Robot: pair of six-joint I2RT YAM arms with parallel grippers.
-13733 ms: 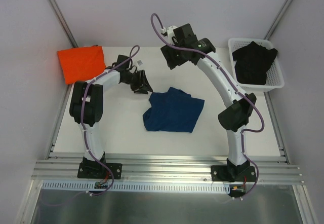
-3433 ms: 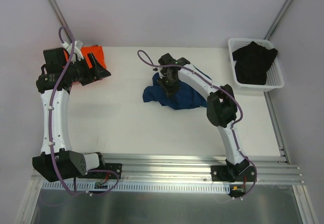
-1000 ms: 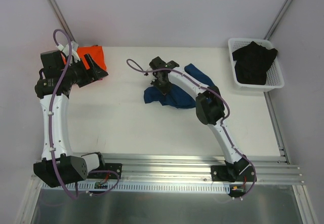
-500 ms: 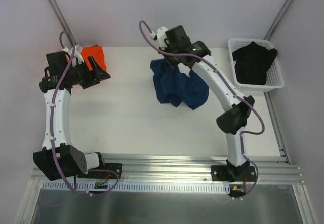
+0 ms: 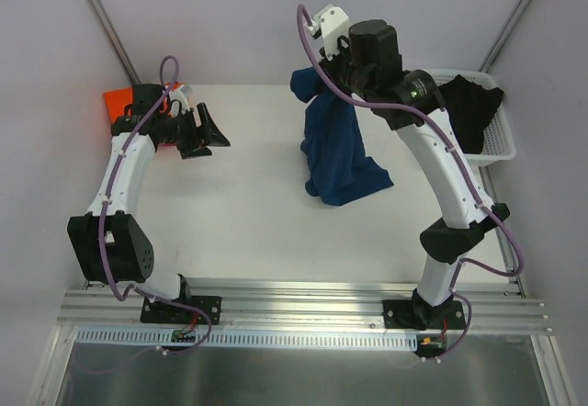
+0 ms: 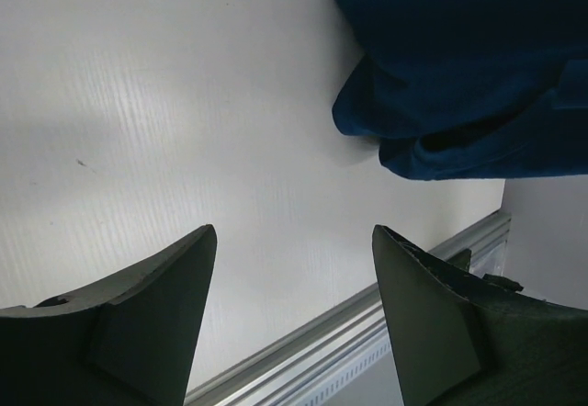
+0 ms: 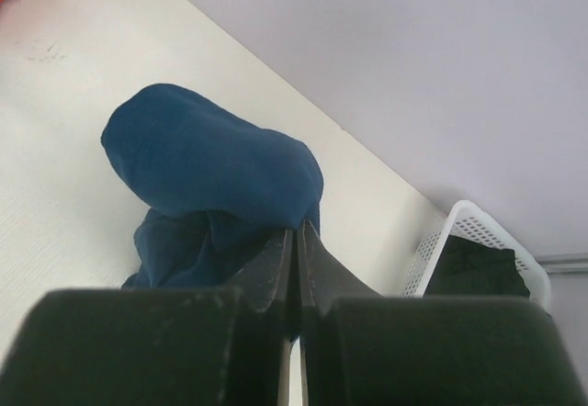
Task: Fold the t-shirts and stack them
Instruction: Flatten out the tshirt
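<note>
White basket [image 5: 497, 145] on white table [image 5: 239, 213], black cloth [image 5: 473, 112] inside

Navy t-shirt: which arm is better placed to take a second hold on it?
Left, probably. The left gripper is open, empty and faces the navy t-shirt, which hangs from the shut right gripper with its lower end on the table.

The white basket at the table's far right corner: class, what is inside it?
A crumpled black garment fills the white basket. Whether anything lies beneath it cannot be seen, and the right arm covers the basket's left corner in the top view.
</note>
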